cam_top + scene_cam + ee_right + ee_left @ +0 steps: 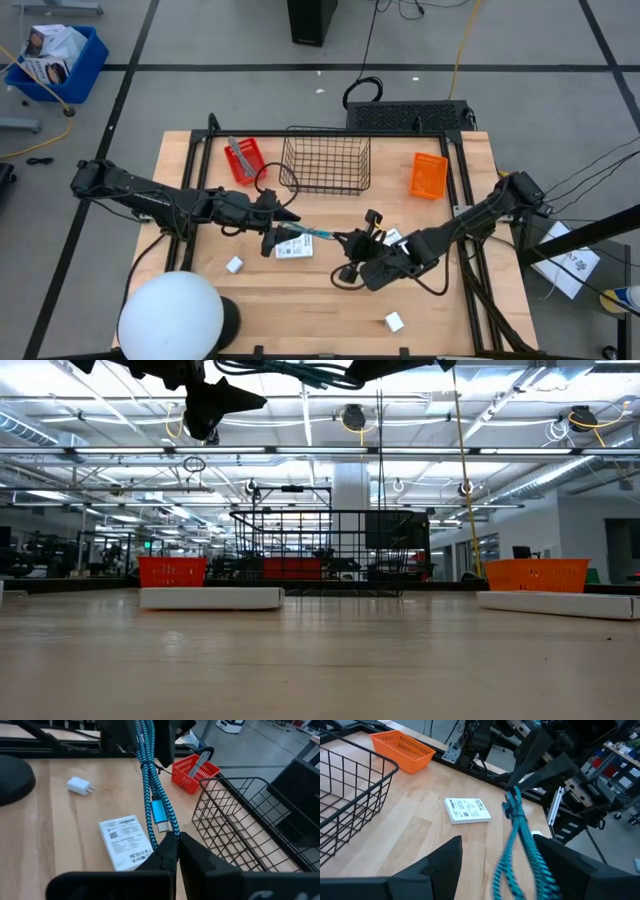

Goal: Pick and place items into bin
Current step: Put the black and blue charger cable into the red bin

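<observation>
teal cable (152, 795) strung betw both grippers above table (300, 300), right gripper (172, 845) clenched on its looped end, left gripper (505, 865) spread wide around other end, white packet (125, 842) flat just below, wire bin (325, 160) beyond, white cube (79, 785) near left gripper

The teal-blue braided cable (150, 780) hangs in the air above the table, stretched between the two grippers, its metal plug showing partway along. Directly under it lies a flat white printed packet (293, 246), face up on the wood. A second white packet (393, 238) sits just beyond the cable's far end. One small white charger cube (234, 265) rests near the first packet; another (394, 321) lies well apart from the cable.
</observation>
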Controlling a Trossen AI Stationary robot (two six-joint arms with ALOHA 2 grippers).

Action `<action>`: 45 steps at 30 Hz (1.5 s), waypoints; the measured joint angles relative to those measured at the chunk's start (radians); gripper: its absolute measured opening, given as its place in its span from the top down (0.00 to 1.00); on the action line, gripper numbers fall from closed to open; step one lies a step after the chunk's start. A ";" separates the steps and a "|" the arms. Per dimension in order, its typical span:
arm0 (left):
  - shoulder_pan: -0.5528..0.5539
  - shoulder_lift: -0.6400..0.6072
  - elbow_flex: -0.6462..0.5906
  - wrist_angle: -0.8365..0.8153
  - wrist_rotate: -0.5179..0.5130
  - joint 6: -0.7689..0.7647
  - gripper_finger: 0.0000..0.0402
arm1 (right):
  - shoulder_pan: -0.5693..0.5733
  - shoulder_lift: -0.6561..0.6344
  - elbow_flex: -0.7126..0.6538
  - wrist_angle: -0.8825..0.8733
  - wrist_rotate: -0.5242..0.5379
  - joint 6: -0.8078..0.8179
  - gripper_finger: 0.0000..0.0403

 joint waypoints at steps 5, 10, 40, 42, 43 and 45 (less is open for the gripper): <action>0.000 0.000 0.000 0.007 -0.009 0.000 0.39 | 0.000 0.000 0.000 -0.007 -0.005 0.011 1.00; 0.000 0.000 0.000 0.022 -0.009 0.011 0.39 | -0.007 0.000 0.000 -0.008 -0.051 0.019 1.00; 0.000 0.000 0.000 -0.036 -0.023 0.005 0.95 | -0.033 0.001 -0.061 0.056 0.002 0.006 0.98; 0.000 0.000 0.000 -0.037 -0.026 0.011 0.97 | -0.033 0.001 -0.061 0.057 0.002 0.001 0.95; 0.000 0.000 0.000 -0.037 -0.027 0.011 0.97 | -0.033 0.001 -0.061 0.057 0.002 -0.001 0.94; 0.000 0.000 0.000 -0.039 -0.047 0.009 0.96 | -0.033 0.001 -0.061 0.061 0.002 0.000 0.91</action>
